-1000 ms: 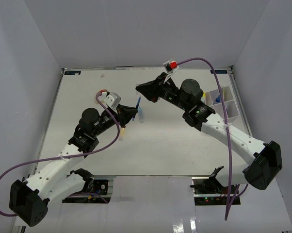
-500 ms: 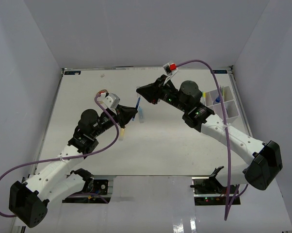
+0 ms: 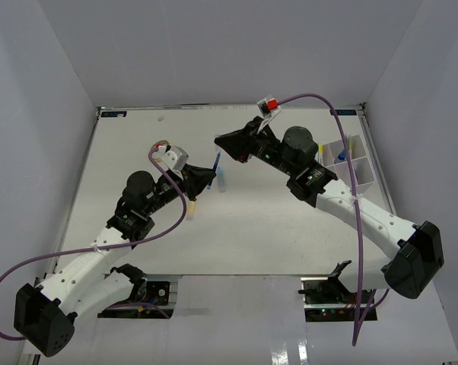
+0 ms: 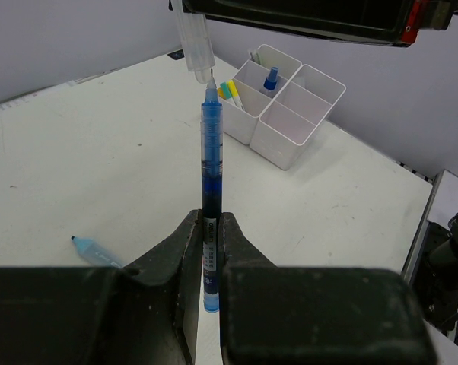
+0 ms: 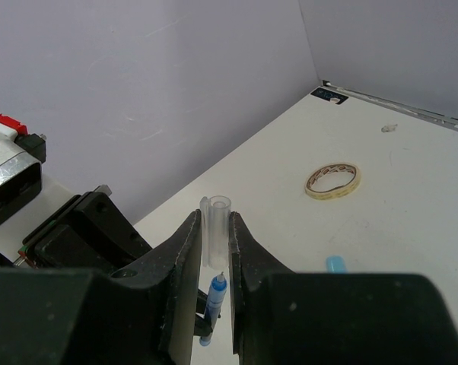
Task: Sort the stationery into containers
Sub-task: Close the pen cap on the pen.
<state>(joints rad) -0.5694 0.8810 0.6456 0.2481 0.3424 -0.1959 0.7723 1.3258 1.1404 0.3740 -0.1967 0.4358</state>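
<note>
Almost nothing has moved since a moment ago. My two arms were already tip to tip over the table (image 3: 252,228), and they have only crept a tiny bit closer.

My left gripper (image 4: 211,228) is squeezed tight on the bottom end of the blue pen (image 4: 211,152). The pen stands straight up with its tip on top. My right gripper (image 5: 214,243) is squeezed on the clear cap (image 5: 217,224). The cap hangs right over the pen tip with its open mouth facing down. The two look like they just touch, but the cap is not pushed on yet.

I think that means I am closing the pen first. Then it can go into the white box (image 4: 278,148).

The box stands at the far right side of the table, close to the wall. Some yellow markers (image 4: 229,91) and a little blue bottle (image 4: 271,76) are already inside. At least one square looks empty.

A light-blue piece (image 4: 92,249) lies on the table just beside my left gripper. A tan ring (image 5: 333,180) lies farther off, near the back edge. Both still need a home.

There is plenty of bare table between me and the box. But my right arm stretches across that way, so it will need to swing back first.
</note>
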